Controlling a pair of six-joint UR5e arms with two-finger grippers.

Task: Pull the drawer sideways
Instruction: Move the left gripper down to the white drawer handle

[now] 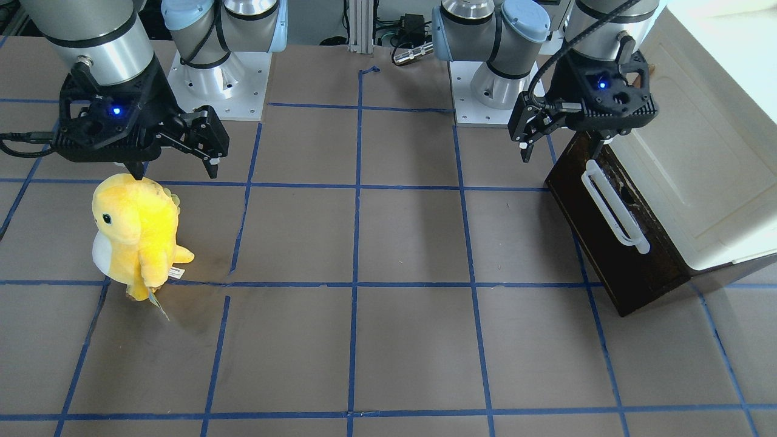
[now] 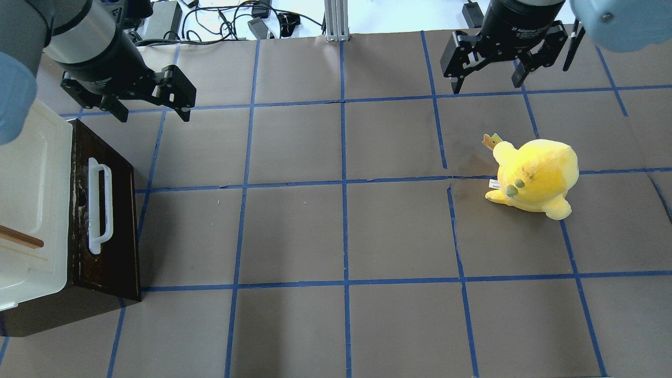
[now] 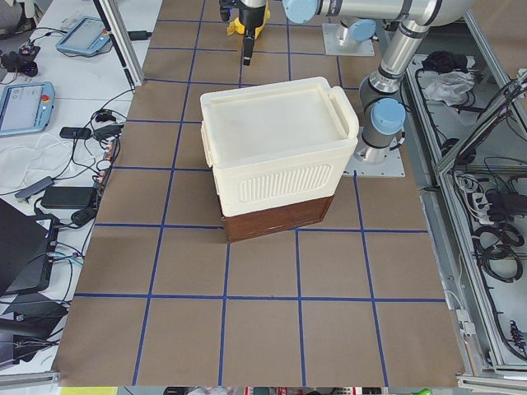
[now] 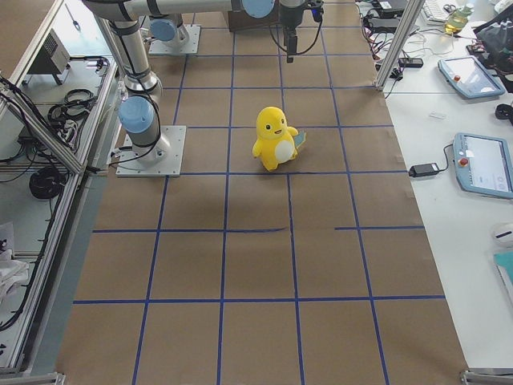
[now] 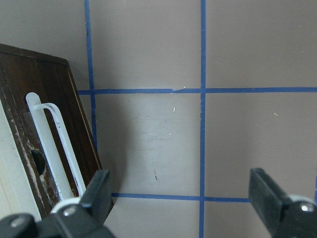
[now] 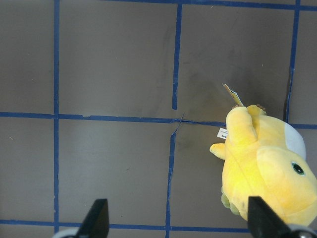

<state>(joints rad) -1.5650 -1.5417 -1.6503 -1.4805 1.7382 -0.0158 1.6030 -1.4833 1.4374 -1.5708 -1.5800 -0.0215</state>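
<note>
The drawer (image 2: 110, 247) has a dark brown front with a long white bar handle (image 2: 100, 206) and sits under a cream cabinet (image 2: 31, 199) at the table's left. None of its inner walls show. It also shows in the front view (image 1: 631, 273) and the left wrist view (image 5: 29, 94). My left gripper (image 2: 154, 114) is open and empty, hovering over the table just past the far end of the drawer front, clear of the handle (image 5: 49, 144). My right gripper (image 2: 486, 84) is open and empty, above the table beyond a yellow plush toy (image 2: 535, 176).
The plush toy (image 1: 136, 230) stands on the brown table, marked with a blue tape grid, on my right side, under the right gripper (image 1: 175, 172). The cream cabinet (image 3: 276, 148) has a small wooden handle (image 2: 21, 239). Cables lie along the table's far edge.
</note>
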